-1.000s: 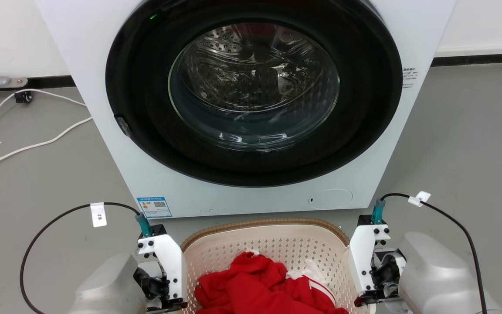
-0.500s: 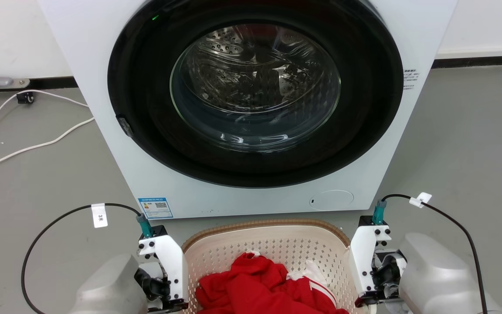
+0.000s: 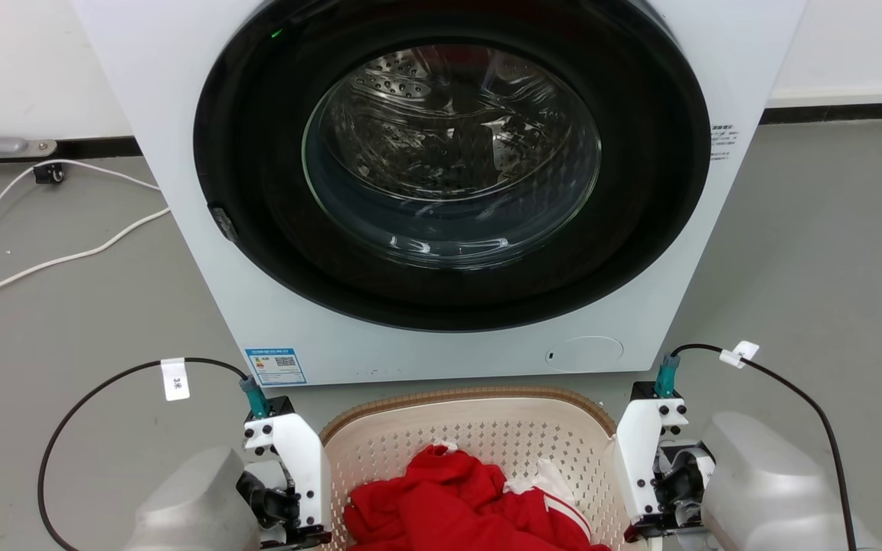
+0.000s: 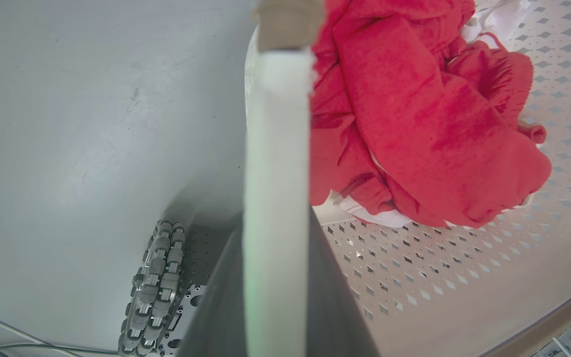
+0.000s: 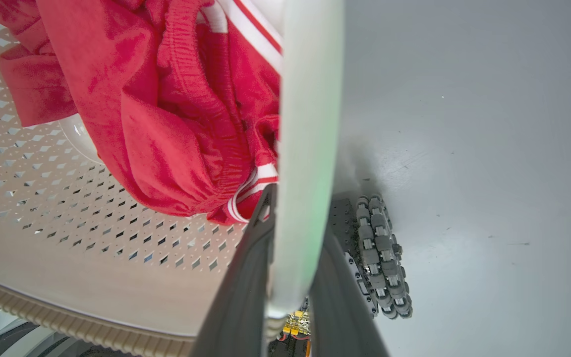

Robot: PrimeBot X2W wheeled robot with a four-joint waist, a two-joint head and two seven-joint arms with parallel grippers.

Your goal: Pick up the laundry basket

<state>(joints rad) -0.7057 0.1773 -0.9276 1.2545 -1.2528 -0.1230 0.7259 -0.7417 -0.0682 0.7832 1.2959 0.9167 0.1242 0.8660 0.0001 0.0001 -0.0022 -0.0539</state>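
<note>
The scene is lit brightly and evenly, perhaps from above. White glints are seen on the door glass (image 3: 449,153) of the washing machine (image 3: 158,92). In both wrist views the near handle of the laundry basket (image 4: 275,173) is blurred, and soft shadows are cast on the floor (image 4: 67,124).

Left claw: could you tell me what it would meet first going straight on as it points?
The left claw grips the laundry basket's white handle, so that comes first; past it, probably the grey floor; depth is unclear.
</note>
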